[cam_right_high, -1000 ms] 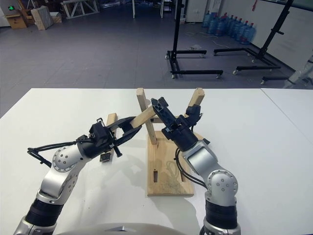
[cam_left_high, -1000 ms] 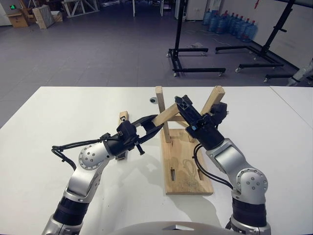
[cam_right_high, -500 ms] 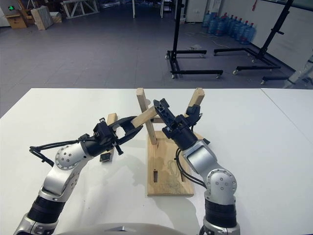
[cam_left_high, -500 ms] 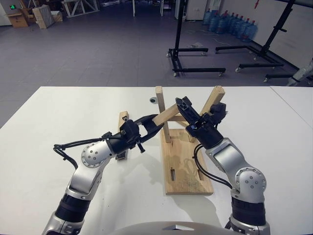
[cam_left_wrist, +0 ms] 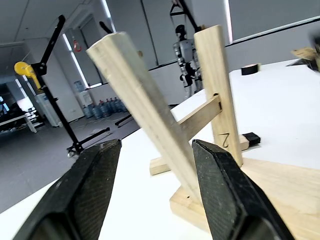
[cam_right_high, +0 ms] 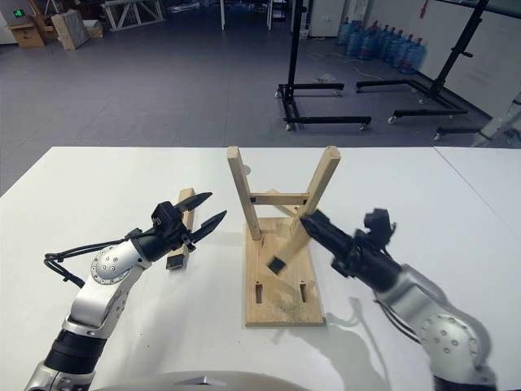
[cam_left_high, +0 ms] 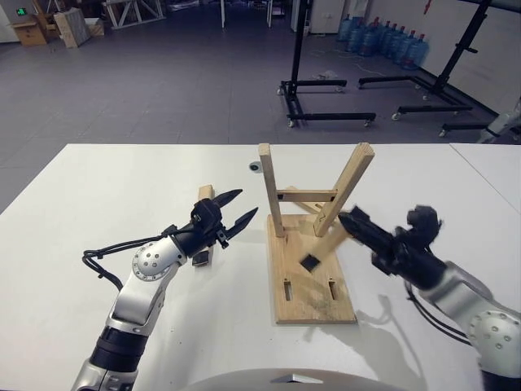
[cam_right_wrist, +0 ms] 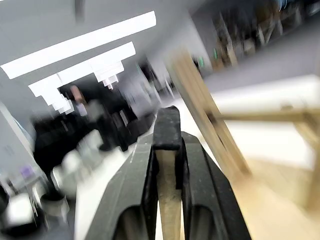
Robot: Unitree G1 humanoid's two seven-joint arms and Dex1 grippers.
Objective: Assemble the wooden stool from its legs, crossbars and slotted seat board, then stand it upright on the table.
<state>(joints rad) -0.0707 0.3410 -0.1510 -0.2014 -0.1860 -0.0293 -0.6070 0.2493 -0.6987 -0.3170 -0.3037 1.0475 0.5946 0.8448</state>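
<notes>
The slotted seat board [cam_left_high: 313, 285] lies flat on the white table. Two legs [cam_left_high: 267, 191] [cam_left_high: 348, 183] stand on its far end, joined by a crossbar [cam_left_high: 309, 195]; the right one leans. My right gripper [cam_left_high: 352, 221] is to the right of the board, shut on a loose wooden stick [cam_left_high: 326, 242] with a black end [cam_left_high: 309, 263], which slants down over the board. In the right wrist view the stick [cam_right_wrist: 169, 200] sits between the fingers. My left gripper [cam_left_high: 247, 202] is open and empty, left of the legs. The left wrist view shows its fingers [cam_left_wrist: 95, 190] facing the leaning leg [cam_left_wrist: 150, 115].
Another wooden piece [cam_left_high: 206, 194] lies on the table behind my left gripper, its near end black. A small round item [cam_left_high: 255, 166] rests near the far table edge. Black racks [cam_left_high: 326, 106] stand on the floor beyond.
My left gripper let go of the slanted stick and drew back to the left, open. My right arm swung right and down, carrying the stick away from the standing legs.
</notes>
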